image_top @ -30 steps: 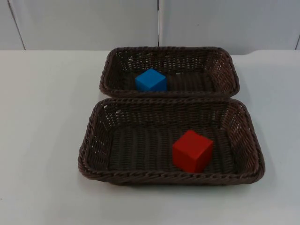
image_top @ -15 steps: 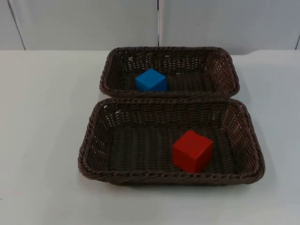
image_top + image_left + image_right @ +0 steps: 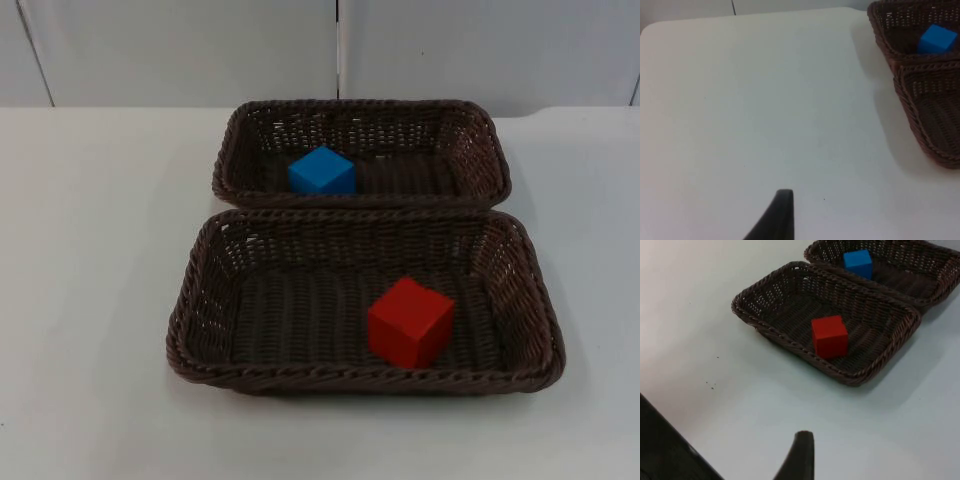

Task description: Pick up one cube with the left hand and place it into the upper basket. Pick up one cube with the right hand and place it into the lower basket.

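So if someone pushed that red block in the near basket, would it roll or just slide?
The red block looks flat-faced and square, so it probably slides or stays put rather than rolling. The lower basket has a ribbed woven floor, likely adding drag. It seems rigid, not squashy.

– What sort of place did we find ourselves looking at?
– We took it for a lab or test bench. We saw a bare white table top [image 3: 90, 300] ending at a plain grey partition wall [image 3: 180, 50].
– And what pointed to staging?
– Two matching brown wicker baskets, the upper basket [image 3: 480, 135] and lower basket [image 3: 205, 300], sat squarely aligned, holding a blue cube [image 3: 322, 171] and a red cube [image 3: 410, 321].
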Available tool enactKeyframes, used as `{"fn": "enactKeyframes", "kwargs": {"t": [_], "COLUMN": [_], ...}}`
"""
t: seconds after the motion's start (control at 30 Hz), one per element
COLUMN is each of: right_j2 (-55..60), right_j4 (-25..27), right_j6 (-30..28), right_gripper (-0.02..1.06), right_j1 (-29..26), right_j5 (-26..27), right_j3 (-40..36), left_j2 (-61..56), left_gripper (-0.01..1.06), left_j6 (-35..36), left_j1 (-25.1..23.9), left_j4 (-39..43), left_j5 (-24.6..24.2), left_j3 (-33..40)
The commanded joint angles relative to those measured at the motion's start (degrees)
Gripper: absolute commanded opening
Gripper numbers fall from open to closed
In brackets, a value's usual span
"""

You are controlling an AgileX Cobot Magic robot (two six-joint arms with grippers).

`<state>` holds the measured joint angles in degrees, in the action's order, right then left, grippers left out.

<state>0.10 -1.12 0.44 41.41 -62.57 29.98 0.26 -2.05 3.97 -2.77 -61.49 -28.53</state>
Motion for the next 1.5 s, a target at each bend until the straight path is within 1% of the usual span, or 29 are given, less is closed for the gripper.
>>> {"fn": "enactKeyframes", "kwargs": {"t": [0.0,0.17,0.23,0.27,0.3,0.33,0.37,1.47], "right_j2": [-0.1,-0.1,-0.1,-0.1,-0.1,-0.1,-0.1,-0.1], "right_j4": [0.2,0.3,0.3,0.3,0.3,0.3,0.3,0.3], "right_j6": [0.2,-0.4,-0.4,-0.4,-0.4,-0.4,-0.4,-0.4], "right_gripper": [0.78,0.78,0.81,0.86,0.94,0.94,1.06,1.05], "right_j1": [0.0,0.0,0.0,0.0,0.0,0.0,0.0,0.0], "right_j5": [0.8,0.8,0.8,0.8,0.8,0.8,0.8,0.8], "right_j3": [-0.5,-0.5,-0.5,-0.5,-0.5,-0.5,-0.5,-0.5], "left_j2": [-0.3,-0.3,-0.3,-0.3,-0.3,-0.3,-0.3,-0.3], "left_gripper": [1.01,1.01,1.03,1.05,1.05,1.05,1.05,1.05], "left_j6": [0.2,0.0,0.0,-0.2,-0.2,-0.2,-0.2,-0.2], "left_j1": [-0.1,-0.1,-0.1,-0.1,-0.1,-0.1,-0.1,-0.1], "left_j4": [0.2,0.2,0.2,0.1,0.1,0.1,0.1,0.1], "left_j5": [-0.1,-0.1,-0.1,-0.1,-0.1,-0.1,-0.1,-0.1], "left_j3": [0.2,0.2,0.2,0.2,0.2,0.2,0.2,0.2]}}
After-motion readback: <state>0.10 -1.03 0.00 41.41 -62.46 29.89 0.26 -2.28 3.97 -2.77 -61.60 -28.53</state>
